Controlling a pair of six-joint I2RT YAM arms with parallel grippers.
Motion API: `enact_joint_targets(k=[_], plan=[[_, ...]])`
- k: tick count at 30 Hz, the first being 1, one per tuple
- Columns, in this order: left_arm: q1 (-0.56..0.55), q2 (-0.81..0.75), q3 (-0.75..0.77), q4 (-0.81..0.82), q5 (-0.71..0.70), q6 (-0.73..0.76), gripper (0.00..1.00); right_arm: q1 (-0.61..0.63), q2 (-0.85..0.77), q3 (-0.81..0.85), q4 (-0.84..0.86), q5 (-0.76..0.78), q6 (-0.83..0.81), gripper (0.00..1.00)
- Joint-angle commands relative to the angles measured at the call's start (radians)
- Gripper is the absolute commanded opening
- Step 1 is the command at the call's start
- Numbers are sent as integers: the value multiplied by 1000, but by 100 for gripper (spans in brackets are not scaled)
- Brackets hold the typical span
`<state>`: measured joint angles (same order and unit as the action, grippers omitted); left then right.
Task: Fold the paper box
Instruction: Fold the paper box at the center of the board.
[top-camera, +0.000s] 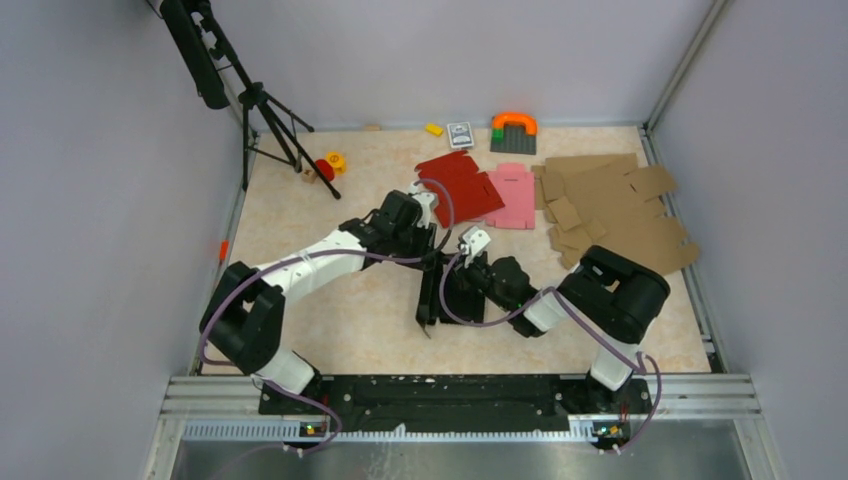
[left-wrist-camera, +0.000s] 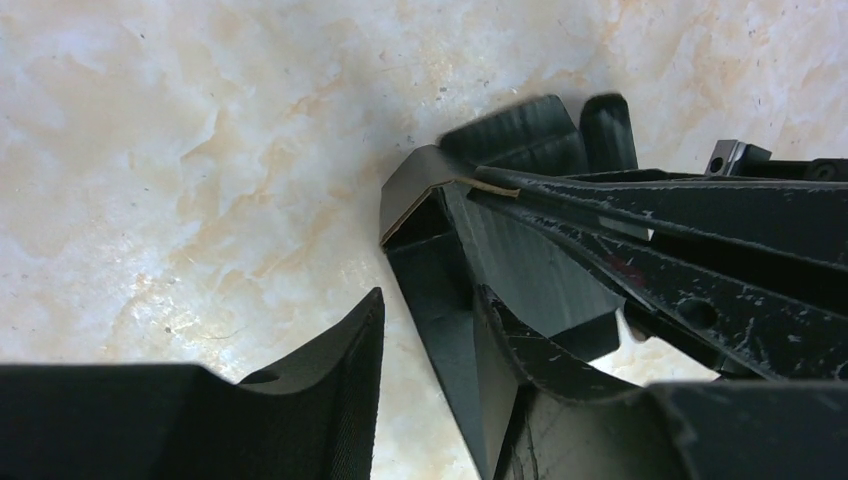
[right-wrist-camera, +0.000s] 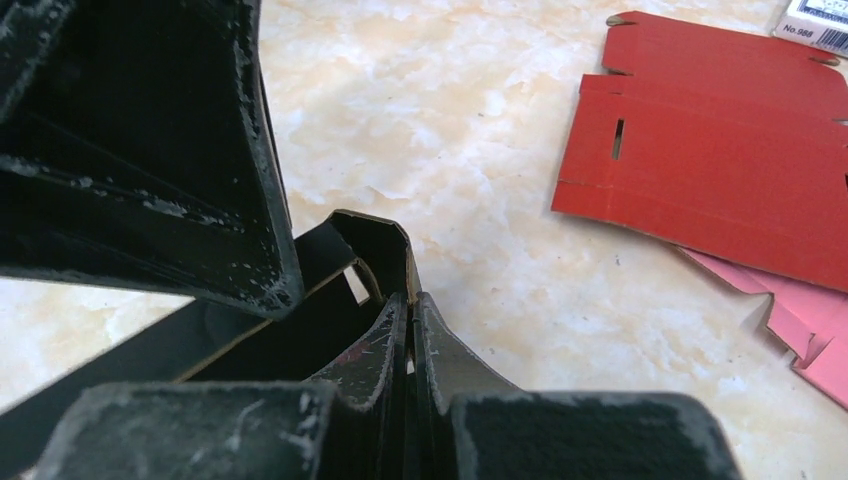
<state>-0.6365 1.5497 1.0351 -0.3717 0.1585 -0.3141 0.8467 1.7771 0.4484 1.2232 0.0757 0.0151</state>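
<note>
The black paper box (top-camera: 437, 295) lies partly folded between my two grippers near the table's middle. In the left wrist view the box (left-wrist-camera: 520, 260) has a raised wall and a bent corner flap. My left gripper (top-camera: 432, 252) is open (left-wrist-camera: 432, 300). One box wall stands between its fingers, close against the right finger (left-wrist-camera: 540, 350). My right gripper (top-camera: 458, 283) is shut (right-wrist-camera: 412, 300) on a thin upright wall of the box (right-wrist-camera: 375, 245). Its scratched fingers (left-wrist-camera: 700, 250) show in the left wrist view.
A red cardboard blank (top-camera: 458, 187) (right-wrist-camera: 720, 150) and a pink blank (top-camera: 513, 195) (right-wrist-camera: 810, 310) lie behind the box. Brown cardboard blanks (top-camera: 610, 205) are piled at the right. A tripod (top-camera: 270, 120) stands at the back left. Small toys (top-camera: 513, 130) line the back edge.
</note>
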Motion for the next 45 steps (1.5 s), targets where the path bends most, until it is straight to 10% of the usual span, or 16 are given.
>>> enact_joint_targets(k=[1,21,36,45], plan=[[-32,-33,-29,36,-68,-37,39,50,-34,30,19,30,47,0],[-31,-100,-147,114,-108,-169,40,75,-1,2,47,-36,224,0],[-12,-185,-258,217,-101,-207,68,94,24,3,56,-30,254,0],[-10,-199,-331,362,-28,-122,63,94,31,-7,91,-66,255,0]])
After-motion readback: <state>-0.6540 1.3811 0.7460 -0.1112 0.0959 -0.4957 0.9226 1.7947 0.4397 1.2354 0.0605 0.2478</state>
